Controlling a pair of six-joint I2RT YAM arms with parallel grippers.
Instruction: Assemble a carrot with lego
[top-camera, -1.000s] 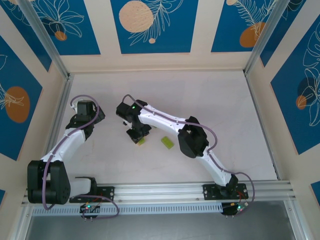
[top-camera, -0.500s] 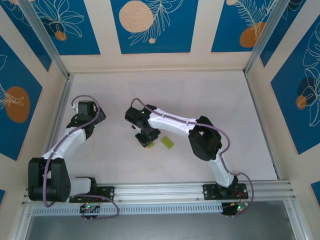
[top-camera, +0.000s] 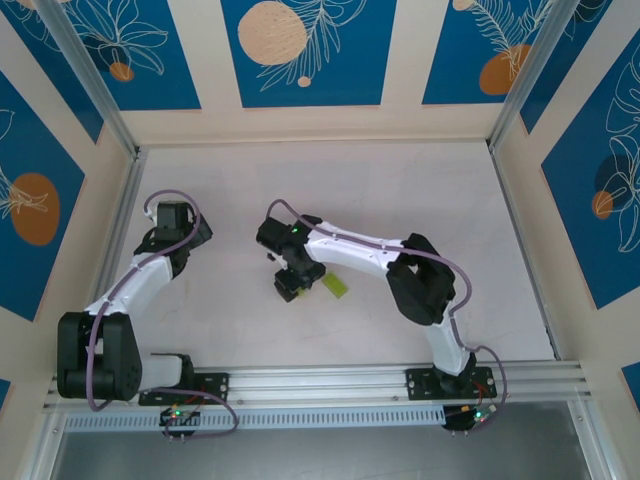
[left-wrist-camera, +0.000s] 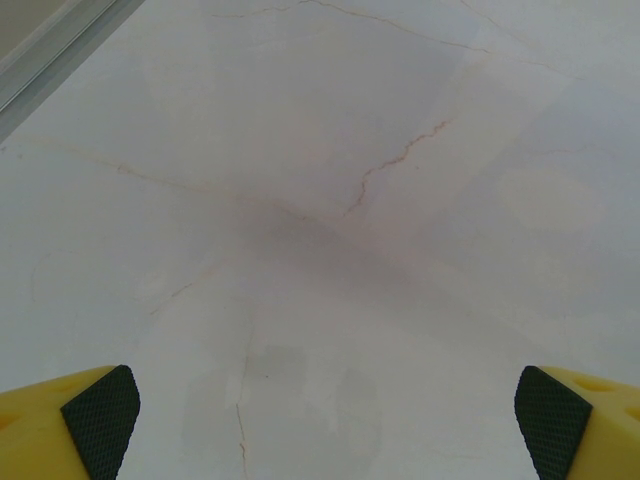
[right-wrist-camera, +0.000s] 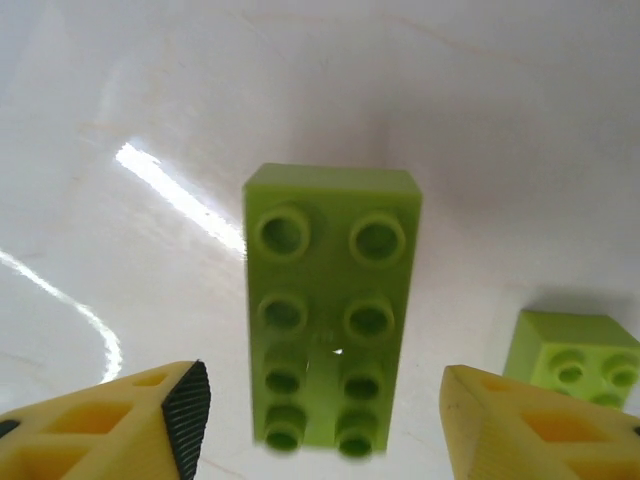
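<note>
A long lime-green lego brick (right-wrist-camera: 330, 310) with eight studs is in the air above the white table. My right gripper (right-wrist-camera: 325, 420) is open around its near end, with a gap on both sides and neither finger touching it. In the top view this gripper (top-camera: 290, 285) points down at the table's middle. Another long lime-green lego brick (right-wrist-camera: 572, 362) lies just to the right, also seen from above (top-camera: 336, 287). My left gripper (left-wrist-camera: 330, 420) is open over bare table, at the left in the top view (top-camera: 172, 232). No carrot is in view.
The table (top-camera: 420, 220) is white marbled stone with faint cracks. A metal rail (top-camera: 120, 230) runs along its left edge, close to the left arm. Another rail (top-camera: 524, 240) borders the right side. Both arm bases sit on the near rail (top-camera: 320, 380).
The right arm has shifted right and toward the near edge with the long brick. Its jaws have then opened and let go of the brick. The left arm has not moved.
</note>
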